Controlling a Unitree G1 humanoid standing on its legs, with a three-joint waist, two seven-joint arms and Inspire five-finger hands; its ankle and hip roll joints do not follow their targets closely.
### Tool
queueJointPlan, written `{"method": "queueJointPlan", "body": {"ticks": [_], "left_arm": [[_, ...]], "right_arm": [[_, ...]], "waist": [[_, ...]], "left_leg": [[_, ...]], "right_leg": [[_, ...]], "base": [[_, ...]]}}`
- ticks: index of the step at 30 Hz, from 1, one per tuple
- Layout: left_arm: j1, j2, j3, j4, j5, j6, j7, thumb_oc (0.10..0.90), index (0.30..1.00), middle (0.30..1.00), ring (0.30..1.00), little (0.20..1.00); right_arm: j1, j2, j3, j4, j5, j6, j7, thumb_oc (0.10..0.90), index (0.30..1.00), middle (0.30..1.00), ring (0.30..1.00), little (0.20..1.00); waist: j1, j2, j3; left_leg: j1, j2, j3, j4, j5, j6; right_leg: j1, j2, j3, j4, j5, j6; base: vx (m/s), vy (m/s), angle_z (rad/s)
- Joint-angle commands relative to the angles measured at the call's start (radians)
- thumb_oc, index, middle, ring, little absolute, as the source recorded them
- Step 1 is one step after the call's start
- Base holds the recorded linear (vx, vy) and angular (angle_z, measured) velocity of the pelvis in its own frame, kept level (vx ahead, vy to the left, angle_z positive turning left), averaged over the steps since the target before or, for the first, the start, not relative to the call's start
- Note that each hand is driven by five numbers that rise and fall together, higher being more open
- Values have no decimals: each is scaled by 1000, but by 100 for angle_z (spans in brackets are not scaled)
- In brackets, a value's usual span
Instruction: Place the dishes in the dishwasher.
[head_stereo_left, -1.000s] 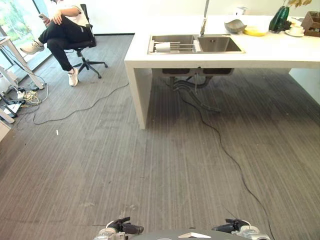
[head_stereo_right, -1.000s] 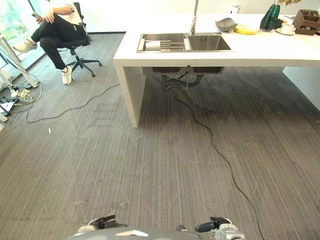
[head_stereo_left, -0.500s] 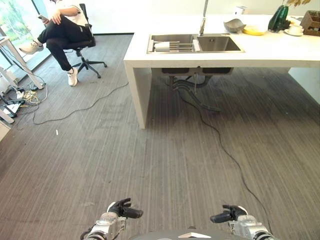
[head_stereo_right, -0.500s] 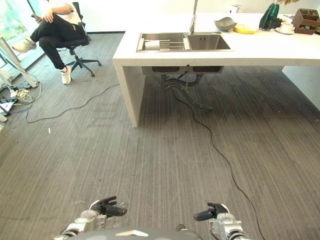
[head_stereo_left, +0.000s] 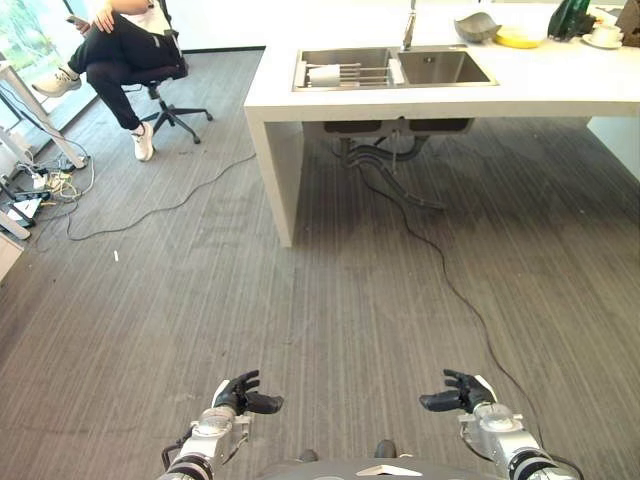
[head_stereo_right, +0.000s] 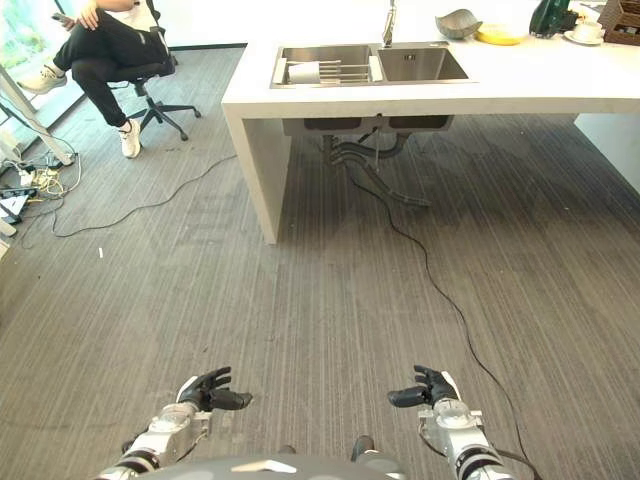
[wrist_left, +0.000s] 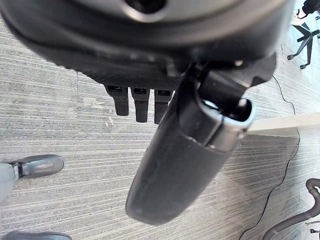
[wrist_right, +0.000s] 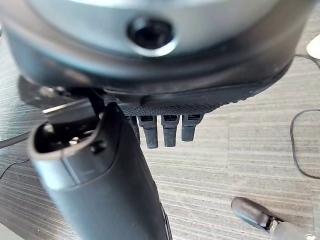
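The dishes sit far off at about 1 o'clock, on the white table (head_stereo_left: 560, 90) well apart from both hands: one grey bowl (head_stereo_left: 476, 27), one yellow plate (head_stereo_left: 520, 38) just beside it, and one cup on a saucer (head_stereo_left: 606, 36) at the far end. The two-basin sink (head_stereo_left: 392, 68) holds one rack. The left robot hand (head_stereo_left: 240, 394) and right robot hand (head_stereo_left: 462, 392) hang low over the carpet floor (head_stereo_left: 330, 300), fingers relaxed, holding nothing. One person on a chair (head_stereo_left: 165, 75) sits at 10 o'clock.
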Motion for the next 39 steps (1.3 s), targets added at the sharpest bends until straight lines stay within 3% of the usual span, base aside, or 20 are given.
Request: {"method": "queueJointPlan", "body": {"ticks": [1,6,15,20,22,23,24,26,28,30,32,34,35,39], "left_arm": [[-61,18,-24,9,-13,-56,7,800,900,900,900,900],[-45,-21,7,66,-149,-38,-32,800,900,900,900,900],[-42,-10,-4,109,-88,-31,-46,800,900,900,900,900],[-65,26,-9,46,-86,-26,-42,800,900,900,900,900],[-64,33,-3,9,-96,-22,-44,800,900,900,900,900],[-64,33,-3,9,-96,-22,-44,800,900,900,900,900],[-70,42,1,-19,-105,-19,-35,800,900,900,900,900],[-74,50,14,-23,-115,-15,-26,800,900,900,900,900],[-80,54,18,-27,-129,-21,-20,800,900,900,900,900],[-85,60,16,-32,-132,-23,-19,800,900,900,900,900],[-112,69,18,-29,-144,-29,-9,800,900,900,900,900],[-114,69,28,-31,-157,-31,-7,800,900,900,900,900],[-110,74,55,-40,-190,-37,7,800,900,900,900,900],[-95,92,64,-92,-194,-41,13,800,900,900,900,900]], "right_arm": [[-54,-10,7,25,35,-45,-9,800,900,900,900,900],[-52,5,-3,64,61,-32,2,800,900,900,900,900],[-59,3,-14,131,63,-15,23,800,900,900,900,900],[-93,-44,-4,47,-1,2,31,800,900,900,900,900],[-83,-56,-12,8,-11,6,34,800,900,900,900,900],[-83,-56,-12,8,-11,6,34,800,900,900,900,900],[-82,-64,-18,-5,-2,7,34,800,900,900,900,900],[-84,-57,-18,6,8,5,28,800,900,900,900,900],[-96,-50,-11,28,22,8,32,800,900,900,900,900],[-106,-50,-3,36,28,8,33,800,900,900,900,900],[-144,-33,19,77,53,14,32,800,900,900,900,900],[-141,-22,15,83,65,16,34,800,900,900,900,900],[-121,-9,9,90,79,18,40,800,900,900,900,900],[-84,-7,13,98,64,24,56,800,900,900,900,900]], "waist": [[25,-36,-29],[23,-32,-30],[23,-37,-36],[37,-42,10],[33,-38,34],[33,-38,34],[26,-30,68],[26,-26,88],[20,-53,82],[15,-57,89],[2,-72,105],[-5,-75,108],[-11,-71,107],[-20,-82,74]], "left_leg": [[-22,50,-3,2,-43,-92],[-24,48,-7,2,-41,-89],[-20,21,-24,2,-57,-63],[-89,-16,-36,114,-96,-5],[-92,-25,-37,147,-117,21],[-92,-25,-37,147,-117,21],[-96,-28,-45,179,-130,45],[-85,-22,-49,186,-146,55],[-51,-40,-65,163,-169,50],[-33,-40,-78,151,-178,43],[25,-33,-117,129,-215,7],[48,-24,-130,126,-232,-5],[100,5,-151,114,-262,-25],[140,39,-186,126,-300,-36]], "right_leg": [[1,-120,59,11,-60,179],[2,-121,57,11,-62,178],[9,-140,59,26,-57,181],[-118,-198,98,281,-103,186],[-191,-221,114,436,-68,199],[-191,-221,114,436,-68,199],[-268,-223,159,608,-21,200],[-346,-219,155,691,-5,198],[-363,-215,125,549,-5,189],[-358,-209,113,482,0,190],[-399,-232,110,224,58,218],[-418,-235,124,176,81,229],[-433,-230,133,135,128,243],[-442,-220,146,189,131,235]], "base": [[38,13,-1],[19,6,-1],[27,50,2],[-85,150,-1],[-42,167,2],[-44,217,2],[-31,185,1],[103,121,7],[297,-55,13],[202,-92,10],[338,-195,15],[407,-161,11],[593,-217,28],[436,-219,46]]}}
